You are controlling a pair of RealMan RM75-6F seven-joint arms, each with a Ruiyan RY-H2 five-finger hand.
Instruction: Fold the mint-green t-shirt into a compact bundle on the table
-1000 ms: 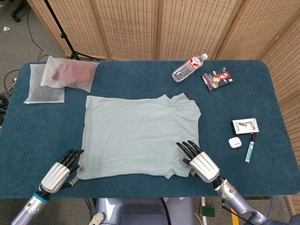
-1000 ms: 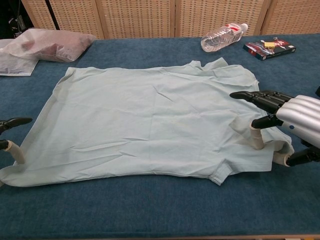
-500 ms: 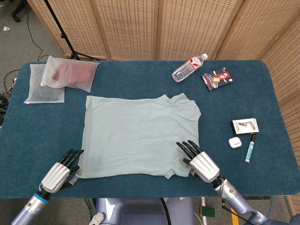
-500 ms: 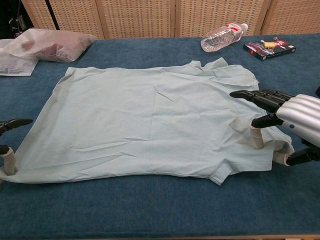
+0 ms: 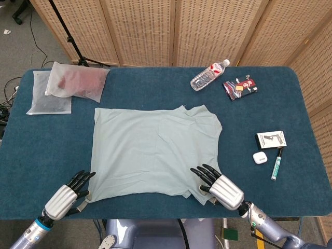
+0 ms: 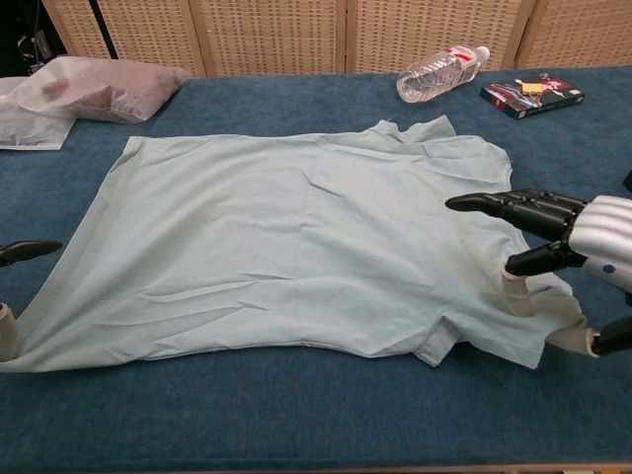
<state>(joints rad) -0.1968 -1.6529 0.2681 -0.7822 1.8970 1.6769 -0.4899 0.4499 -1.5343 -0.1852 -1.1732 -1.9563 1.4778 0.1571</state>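
Observation:
The mint-green t-shirt (image 5: pixel 150 150) lies spread flat on the blue table (image 5: pixel 270 109), collar toward the right. My left hand (image 5: pixel 65 197) is at the shirt's near left corner; the chest view shows only its fingertips (image 6: pixel 20 250), with the thumb against the cloth's corner. At the near right sleeve, my right hand (image 5: pixel 220 188) has its dark fingers stretched over the cloth and its thumb pressed on the sleeve, plainly seen in the chest view (image 6: pixel 563 232). Both hands appear to pinch the near edge of the t-shirt (image 6: pixel 286 237).
Two plastic bags (image 5: pixel 78 81) lie at the far left. A water bottle (image 5: pixel 209 75) and a red-black packet (image 5: pixel 240 87) sit at the far right. A white box (image 5: pixel 271 139), an earbud case (image 5: pixel 260 157) and a pen (image 5: pixel 276 164) lie along the right side.
Both hands have drawn back toward the near table edge, dragging the shirt's near edge with them. The sleeve under my right hand has stretched out, and the far edge has shifted slightly nearer.

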